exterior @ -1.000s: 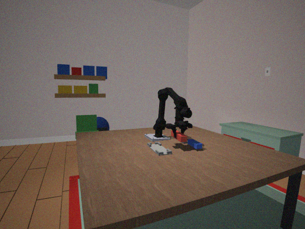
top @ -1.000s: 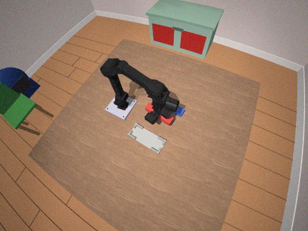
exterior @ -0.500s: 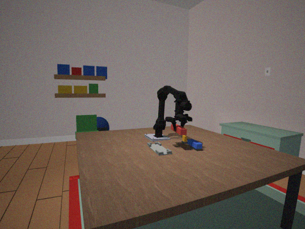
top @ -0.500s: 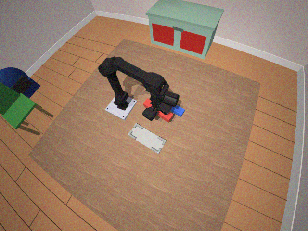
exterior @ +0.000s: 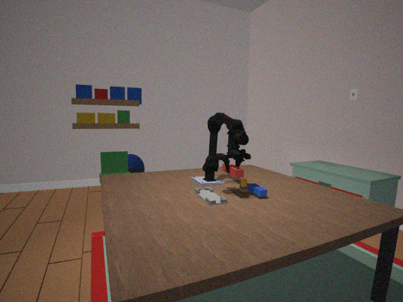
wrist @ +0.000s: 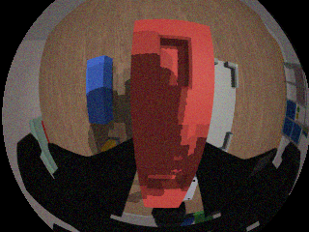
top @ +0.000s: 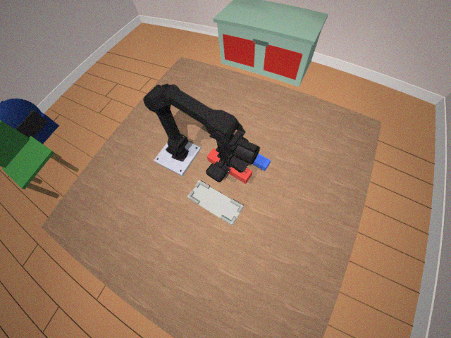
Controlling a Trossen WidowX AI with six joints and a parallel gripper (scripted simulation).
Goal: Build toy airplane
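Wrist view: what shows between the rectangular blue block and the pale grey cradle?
The long red socketed block, raised in the black gripper; the wrist view shows it there.
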